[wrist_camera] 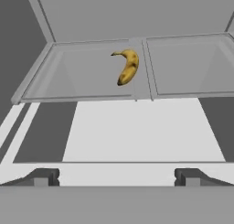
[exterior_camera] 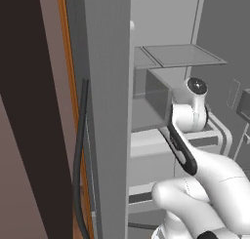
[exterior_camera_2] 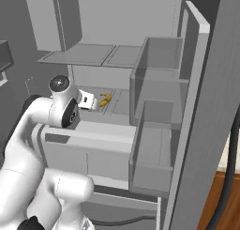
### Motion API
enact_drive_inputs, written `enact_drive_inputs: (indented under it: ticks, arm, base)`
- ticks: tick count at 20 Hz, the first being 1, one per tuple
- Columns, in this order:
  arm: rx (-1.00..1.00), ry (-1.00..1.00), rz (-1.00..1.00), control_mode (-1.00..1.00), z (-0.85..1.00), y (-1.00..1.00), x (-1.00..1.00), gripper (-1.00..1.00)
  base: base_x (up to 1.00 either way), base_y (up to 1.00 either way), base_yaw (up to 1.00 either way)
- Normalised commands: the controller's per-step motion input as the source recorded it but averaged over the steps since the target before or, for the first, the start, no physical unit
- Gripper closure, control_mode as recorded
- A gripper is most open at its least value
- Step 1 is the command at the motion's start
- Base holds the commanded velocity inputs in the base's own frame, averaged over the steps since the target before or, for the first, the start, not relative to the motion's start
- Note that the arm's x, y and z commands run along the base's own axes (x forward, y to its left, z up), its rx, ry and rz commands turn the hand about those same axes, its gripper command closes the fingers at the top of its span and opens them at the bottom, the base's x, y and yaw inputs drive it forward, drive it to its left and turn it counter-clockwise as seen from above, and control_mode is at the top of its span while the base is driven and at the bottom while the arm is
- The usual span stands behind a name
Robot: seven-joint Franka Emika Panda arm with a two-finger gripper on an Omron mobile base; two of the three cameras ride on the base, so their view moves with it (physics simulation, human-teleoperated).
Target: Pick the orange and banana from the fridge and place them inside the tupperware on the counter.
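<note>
Grey fridge (exterior_camera: 161,87) shelves stood behind the raised arm in the left base view. From the right, the banana (exterior_camera_2: 105,100) lay just beyond the gripper (exterior_camera_2: 92,103). Hand view: jaws apart, banana ahead on the shelf (wrist_camera: 91,77).

At the far left of the left base view we see a tall dark brown vertical panel (exterior_camera: 19,38). Beside it is a paler reddish-brown wall surface (exterior_camera: 49,18), edged by a narrow orange wooden strip (exterior_camera: 65,38). The right base view's lower right corner shows an orange-brown wood-grained surface (exterior_camera_2: 220,203). Light is flat and even.
</note>
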Motion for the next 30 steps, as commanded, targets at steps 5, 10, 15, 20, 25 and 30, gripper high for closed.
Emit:
enact_drive_inputs:
  ticks: [5,10,15,20,25,30]
  arm:
    - [0.0,0.0,-0.01,-1.0,-0.2,0.0,0.71,-1.0]
    - [0.0,0.0,-0.03,-1.0,-0.26,0.0,0.7,-1.0]
    - [0.0,0.0,-0.04,-1.0,-0.27,0.0,0.67,-1.0]
    - [0.0,0.0,-0.03,-1.0,-0.21,0.0,0.63,-1.0]
    - [0.0,0.0,-0.02,-1.0,-0.2,0.0,0.62,-1.0]
    - [0.0,0.01,-0.03,-1.0,-0.3,0.0,0.58,-1.0]
  base:
    - [0.0,0.0,0.0]
    - [0.0,0.0,0.0]
    - [0.0,0.0,0.0]
    - [0.0,0.0,0.0]
    - [0.0,0.0,0.0]
    - [0.0,0.0,0.0]
